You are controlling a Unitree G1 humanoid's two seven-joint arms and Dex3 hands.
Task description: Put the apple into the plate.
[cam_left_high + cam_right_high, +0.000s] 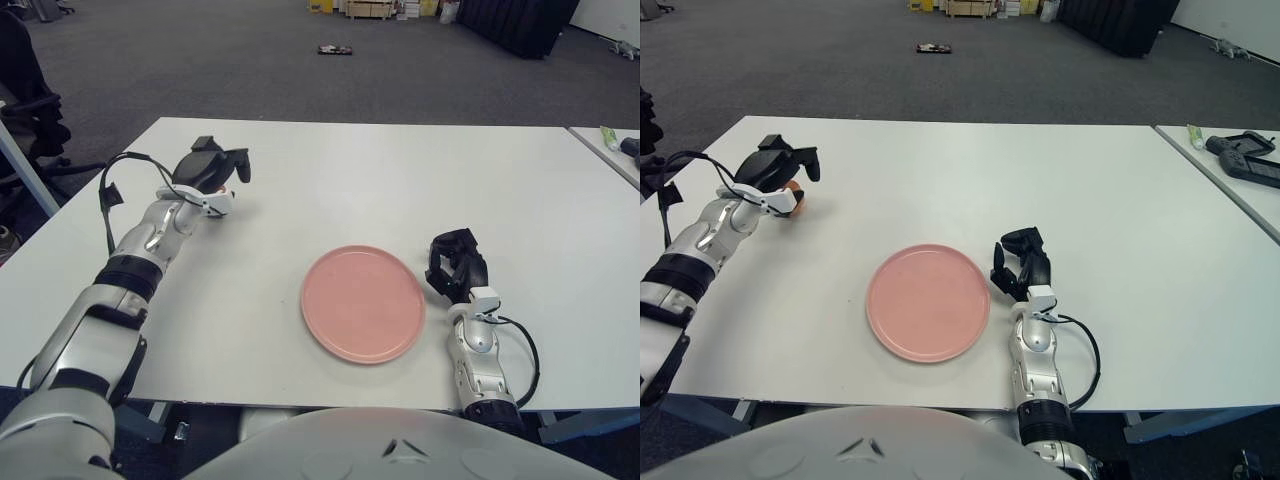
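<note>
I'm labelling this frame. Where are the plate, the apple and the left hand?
plate (320,325): left eye view, bare left rim.
apple (797,201): right eye view, orange sliver showing under the hand.
left hand (780,163): right eye view, middle of the hand, over the apple.

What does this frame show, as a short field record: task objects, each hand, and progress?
plate: pink plate, nothing on it, near the front edge of the white table
apple: only an orange sliver shows, under the left hand, at the table's left side
left hand: left hand over the apple, fingers curled above it; grasp cannot be confirmed
right hand: right hand shows just right of the plate, holding nothing
progress: apple not yet in the plate
other: dark devices on the neighbouring table at far right
</note>
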